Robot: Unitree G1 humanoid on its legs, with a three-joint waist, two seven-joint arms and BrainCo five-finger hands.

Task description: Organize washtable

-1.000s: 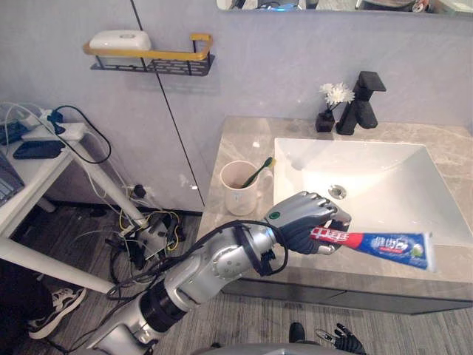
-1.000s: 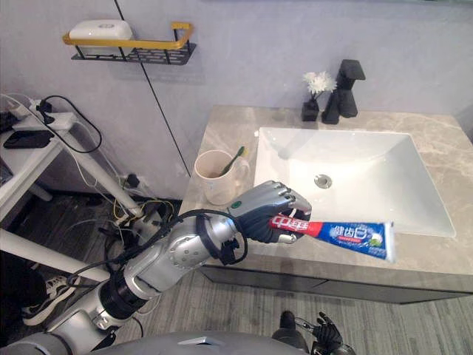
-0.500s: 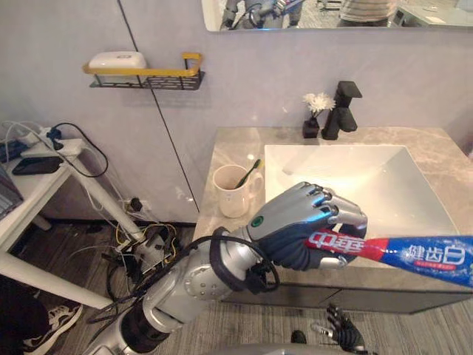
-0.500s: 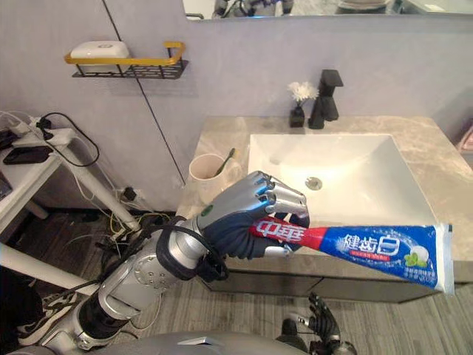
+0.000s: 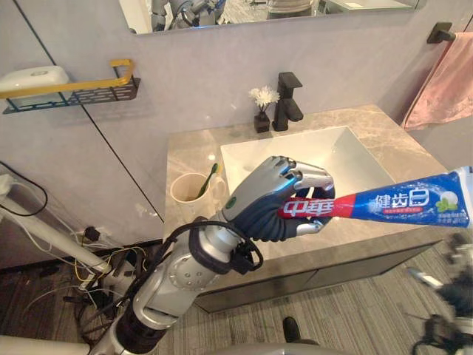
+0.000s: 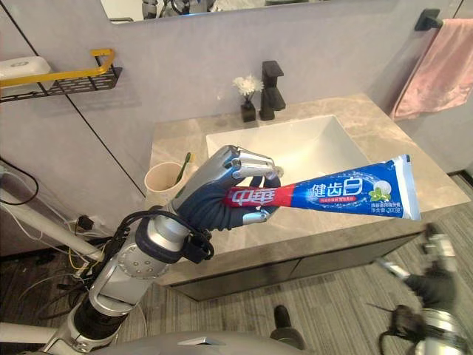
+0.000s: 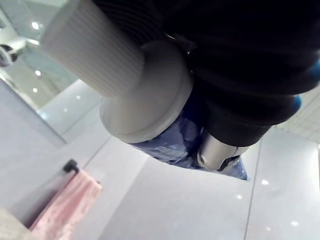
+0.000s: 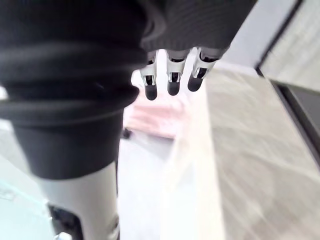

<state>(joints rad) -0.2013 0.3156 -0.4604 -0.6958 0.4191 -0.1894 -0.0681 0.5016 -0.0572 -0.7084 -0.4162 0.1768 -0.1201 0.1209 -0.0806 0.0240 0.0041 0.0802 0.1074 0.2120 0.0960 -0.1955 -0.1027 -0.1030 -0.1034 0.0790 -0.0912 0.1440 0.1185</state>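
1. The grey stone washtable (image 5: 188, 157) runs from the head view's centre out toward 3 o'clock, against a pale wall with a mirror (image 5: 259, 7) at 12 o'clock.
2. A white rectangular basin (image 5: 355, 151) is sunk into the top and takes up most of its right part.
3. A pink towel (image 5: 443, 81) hangs from a dark bar on the wall at 2 o'clock.
4. A black wire shelf with a yellow rail (image 5: 74, 92) is fixed to the wall at 10 o'clock, with a white soap dish (image 5: 33, 76) on it.
5. The left hand (image 5: 270, 200) is raised in front of the washtable, its fingers clenched round a toothpaste tube (image 5: 392, 207).
6. The tube is in the air and touches nothing but the hand. It lies nearly level, the red end in the fist and the flat blue tail pointing to 3 o'clock, over the front edge of the top. The left wrist view shows its white ribbed cap (image 7: 95, 47) sticking out beside the dark cover.
7. The right hand (image 8: 173, 82) hangs low above the floor, fingers straight and relaxed, holding nothing.
8. A black faucet (image 5: 288, 92) stands at the basin's 12 o'clock rim.
9. A cream mug (image 5: 191, 198) sits at the basin's 9 o'clock, with a green toothbrush (image 5: 208, 180) leaning in it.
10. A small dark vase of white flowers (image 5: 262, 111) stands just beside the faucet, at its 9 o'clock.
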